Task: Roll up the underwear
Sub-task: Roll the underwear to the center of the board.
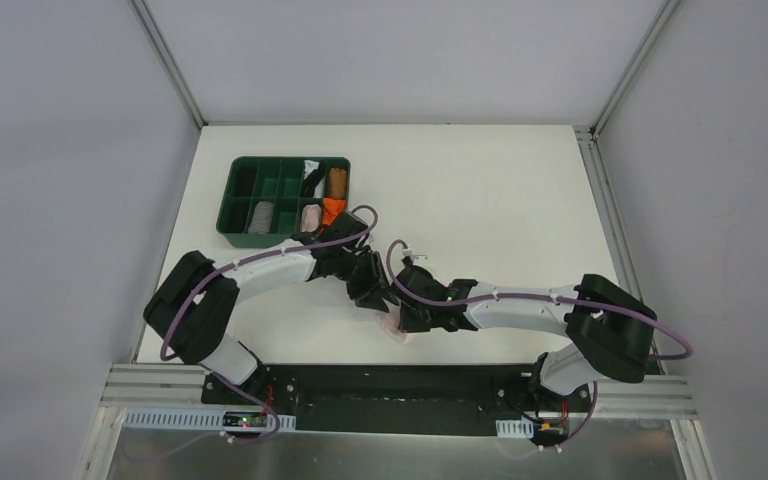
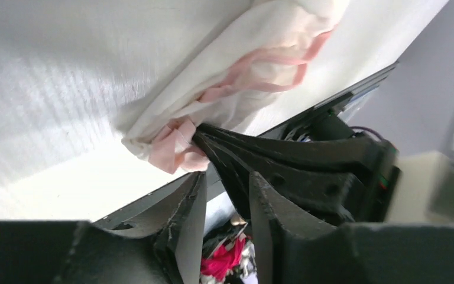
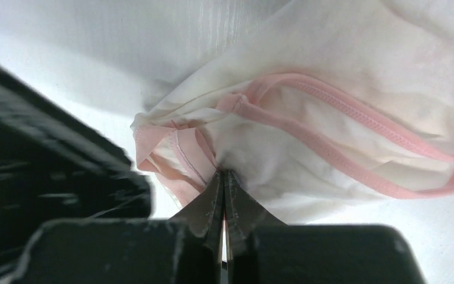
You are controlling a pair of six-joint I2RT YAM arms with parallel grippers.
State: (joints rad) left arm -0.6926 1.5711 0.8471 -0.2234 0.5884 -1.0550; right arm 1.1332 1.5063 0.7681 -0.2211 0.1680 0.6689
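Note:
The underwear (image 1: pixel 397 327), pale pink-white with pink edging, lies bunched near the table's front edge, between the two arms. In the right wrist view my right gripper (image 3: pixel 223 173) is shut on a fold of the underwear (image 3: pixel 331 148) at its pink-edged end. In the left wrist view my left gripper (image 2: pixel 227 177) stands open just short of that same bunched end of the underwear (image 2: pixel 254 71), with no cloth between its fingers; the right gripper's black fingers (image 2: pixel 254 148) reach in from the right and pinch the cloth. From above, the left gripper (image 1: pixel 373 298) and right gripper (image 1: pixel 400 312) nearly touch.
A green compartment tray (image 1: pixel 243 215) sits at the back left, holding rolled cloths: orange (image 1: pixel 332 208), brown (image 1: pixel 337 182), grey (image 1: pixel 262 215). The table's front edge (image 1: pixel 290 362) runs close below the underwear. Coloured cloth (image 2: pixel 224 260) shows below the table.

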